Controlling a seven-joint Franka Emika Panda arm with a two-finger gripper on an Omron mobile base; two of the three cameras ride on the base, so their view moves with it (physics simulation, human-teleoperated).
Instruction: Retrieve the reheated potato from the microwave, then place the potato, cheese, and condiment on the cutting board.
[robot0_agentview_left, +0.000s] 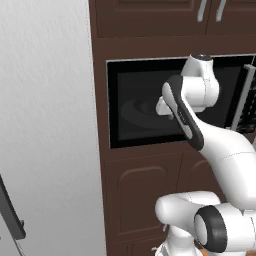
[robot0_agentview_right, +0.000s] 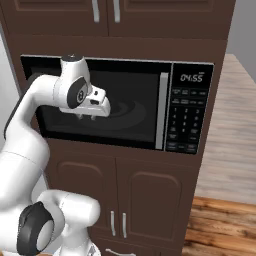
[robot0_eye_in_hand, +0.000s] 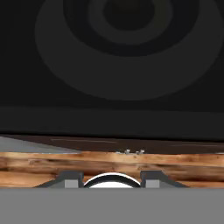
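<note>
Potato first, and I cannot tell where it is: the turntable (robot0_eye_in_hand: 127, 39) inside the microwave (robot0_agentview_right: 187, 112) lies bare, dark rings and nothing brown on them. That is what the next move turns on.

Out from there, the gripper (robot0_agentview_right: 87, 116) hangs right at the mouth of the cavity, in front of the glass plate's left half as the right base view has it, fingers pointing down. From the hand view the plate's centre sits ahead and a touch to the right of the fingers' midline, but the microwave door is shut, so it must be opened before any reach in.

The fingertips (robot0_eye_in_hand: 72, 179) stand apart, and I make out nothing brown pinched between them, so I read the jaws as parted and empty. There is one arm on this job, and it is already close. My call is that the potato has to be found before anything moves toward the board.
</note>
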